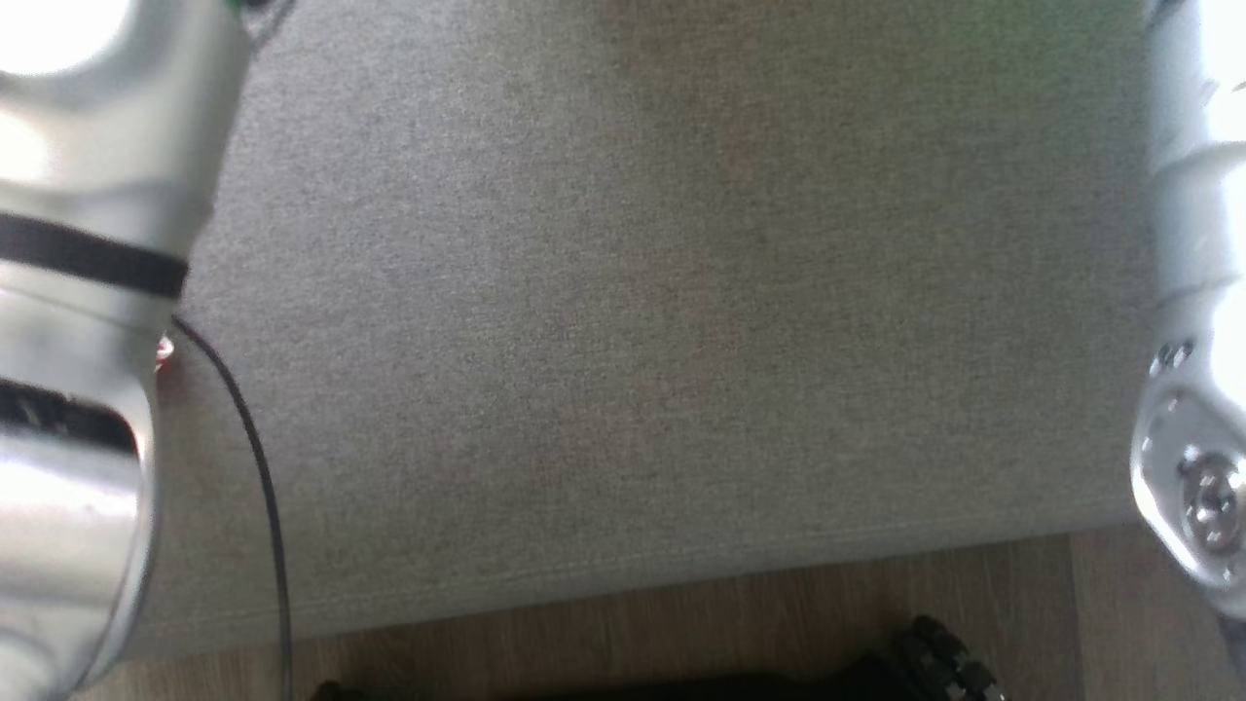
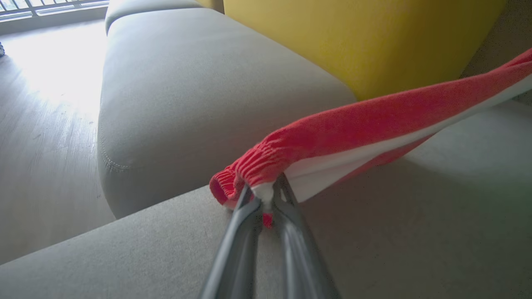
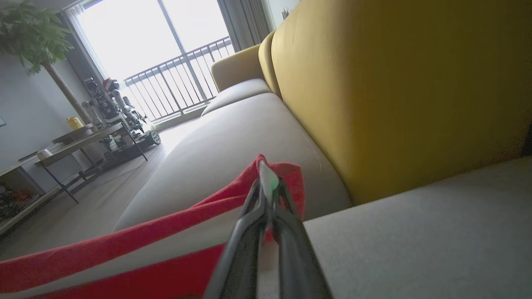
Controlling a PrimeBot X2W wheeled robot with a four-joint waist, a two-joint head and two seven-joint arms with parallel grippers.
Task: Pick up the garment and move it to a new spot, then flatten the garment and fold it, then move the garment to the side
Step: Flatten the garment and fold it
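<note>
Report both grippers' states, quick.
Left gripper: shut on the red garment, at its gathered end.
Right gripper: shut on the red garment, at another edge.

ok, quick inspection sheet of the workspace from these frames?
surface: grey sofa cushion, smooth fabric
job's things: red garment with white stripe, stretched between both grippers over the cushion
clutter: nothing seen
grippers: left gripper shut on the garment's elastic hem; right gripper shut on its other end
cables: dark cable running down beside the left forearm
surroundings: yellow backrest, wood floor, table, plant, balcony railing
</note>
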